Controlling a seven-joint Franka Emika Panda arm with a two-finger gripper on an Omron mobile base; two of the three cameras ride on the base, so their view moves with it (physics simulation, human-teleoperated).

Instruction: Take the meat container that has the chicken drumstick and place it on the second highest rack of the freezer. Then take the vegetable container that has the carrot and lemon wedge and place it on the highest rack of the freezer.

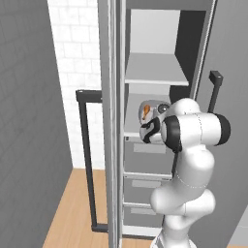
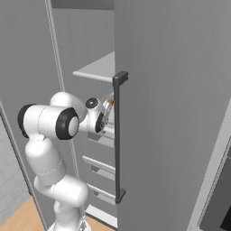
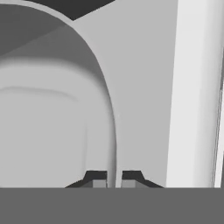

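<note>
The arm is reaching forward into the open freezer [image 1: 160, 58] at the level of the lower of its two flat shelves. In the hand view the claw [image 3: 113, 178] is showing its two dark fingertips [image 3: 96, 177] drawn close together with the thin rim of a pale container [image 3: 52, 113] standing up between them, so the claw is clenching on that rim. The container's curved wall is sweeping away from the tips, plain light grey and smooth, with a rounded corner. From the left base view the container is sitting over the second shelf [image 1: 131, 131], just past the wrist, and the chicken drumstick [image 1: 145, 113] is lying inside it as a small orange-brown piece; its long axis is running roughly upright in that picture, though which end is the bone end is too small to tell. In the right base view a bit of the same orange is peeking out beside the wrist, behind the dark bar handle [image 2: 118, 135] of the door. Farther up, the highest rack [image 1: 155, 71] is lying flat and pale grey below a tall pale space.
</note>
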